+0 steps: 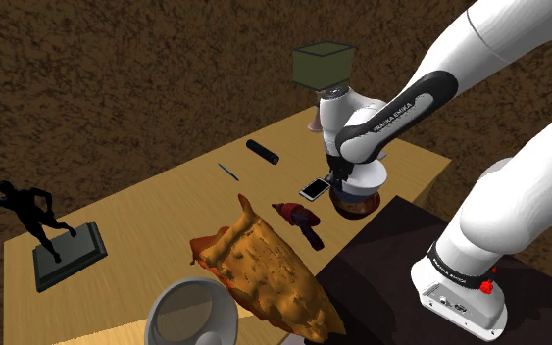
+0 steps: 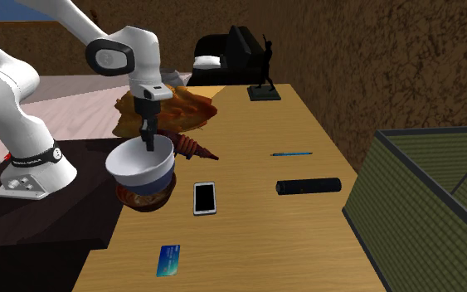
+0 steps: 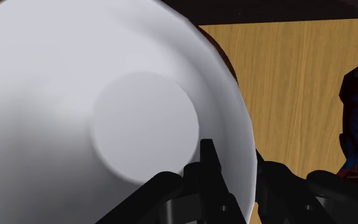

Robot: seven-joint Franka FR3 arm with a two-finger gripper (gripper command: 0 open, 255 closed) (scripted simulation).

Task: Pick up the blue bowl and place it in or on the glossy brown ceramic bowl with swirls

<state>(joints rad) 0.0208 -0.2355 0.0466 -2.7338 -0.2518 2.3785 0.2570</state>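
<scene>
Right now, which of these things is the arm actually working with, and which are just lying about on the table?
In the job: gripper, clasping the pale blue-bottomed bowl; brown bowl under it.

Lying about: phone, blue card, black cylinder, pen, dark figurine, red toy, crumpled brown thing, grey bowl, green box.

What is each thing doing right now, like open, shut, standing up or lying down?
gripper, shut on the white-and-blue bowl's rim.
white-and-blue bowl, upright, held over the brown bowl.
brown bowl, upright beneath it.
phone, lying flat, screen dark.
black cylinder, lying on its side.
pen, lying flat.
blue card, lying flat.
statue, standing upright.
</scene>
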